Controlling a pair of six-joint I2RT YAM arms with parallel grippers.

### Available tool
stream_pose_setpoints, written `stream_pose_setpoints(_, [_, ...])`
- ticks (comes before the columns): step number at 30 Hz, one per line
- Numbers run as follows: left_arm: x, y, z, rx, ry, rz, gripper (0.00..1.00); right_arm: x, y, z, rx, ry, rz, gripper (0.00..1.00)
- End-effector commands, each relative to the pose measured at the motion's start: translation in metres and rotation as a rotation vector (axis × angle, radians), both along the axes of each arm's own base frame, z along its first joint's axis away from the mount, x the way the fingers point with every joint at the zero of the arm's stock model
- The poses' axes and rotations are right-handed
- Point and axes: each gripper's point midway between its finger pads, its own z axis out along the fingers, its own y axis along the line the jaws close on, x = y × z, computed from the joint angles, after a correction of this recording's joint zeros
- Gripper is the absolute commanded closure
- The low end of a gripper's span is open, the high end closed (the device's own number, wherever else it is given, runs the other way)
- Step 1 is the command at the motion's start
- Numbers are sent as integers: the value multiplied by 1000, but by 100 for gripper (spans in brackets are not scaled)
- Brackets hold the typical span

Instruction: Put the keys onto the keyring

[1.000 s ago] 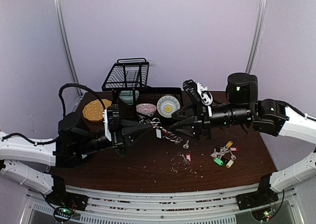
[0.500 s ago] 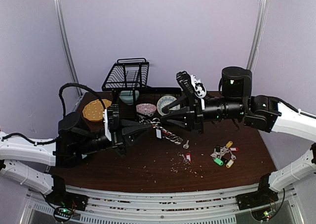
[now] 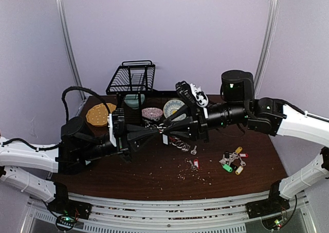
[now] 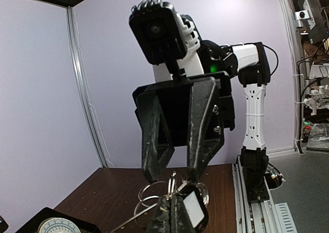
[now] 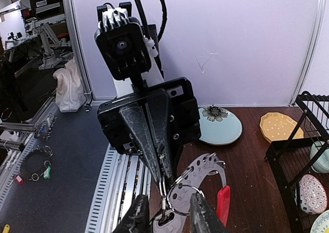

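The keyring (image 3: 179,141), a grey numbered hoop (image 5: 203,181) with a red arc (image 5: 223,204) and small split rings, hangs in the air between the arms. My left gripper (image 3: 156,133) is shut on one of its split rings (image 4: 173,185); its closed tips also show in the right wrist view (image 5: 165,180). A key with a white tag (image 4: 194,209) hangs at that ring. My right gripper (image 3: 168,133) is open, its fingers (image 5: 138,215) on either side of the split rings (image 5: 165,223). Loose keys lie on the table: one bare (image 3: 194,150), one red-tagged (image 3: 195,164), and a coloured-tag cluster (image 3: 232,162).
A black wire rack (image 3: 131,77) stands at the back. Near it are a yellow plate (image 3: 97,114), a pink bowl (image 3: 152,113) and a patterned plate (image 3: 174,108). A light blue flower plate (image 5: 220,125) shows in the right wrist view. Crumbs (image 3: 200,177) dot the table.
My right arm has moved left towards the left gripper, and its open fingers now reach the held ring. The left arm has not moved.
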Motion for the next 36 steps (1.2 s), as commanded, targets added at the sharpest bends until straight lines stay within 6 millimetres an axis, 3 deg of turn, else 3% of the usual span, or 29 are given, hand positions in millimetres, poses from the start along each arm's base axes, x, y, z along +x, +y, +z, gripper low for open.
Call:
stream_pose_setpoints(1, [1,6,32,-101,-38,14,100,-1,3,6,12,2,16,74])
stream_pose_setpoints(7, [1,8,33,-107,-37,16,100,4,7,0,-5,4,-7,79])
stream_pose_setpoints(11, [4,7,29,-87,-37,33,100,6,8,-3,-14,4,-15,74])
stream_pose_setpoints(18, [19,9,22,-37,-58,133,100,15,6,-1,-49,-33,-67,74])
stream_pose_setpoints(27, [17,15,25,-76,-53,137,100,15,-5,4,-40,-9,-105,71])
stream_pose_setpoints(33, [15,17,28,-87,-63,132,100,17,-2,-3,-39,20,-114,79])
stream_pose_setpoints(36, [14,19,30,-104,-65,131,100,20,-1,-11,-58,29,-126,67])
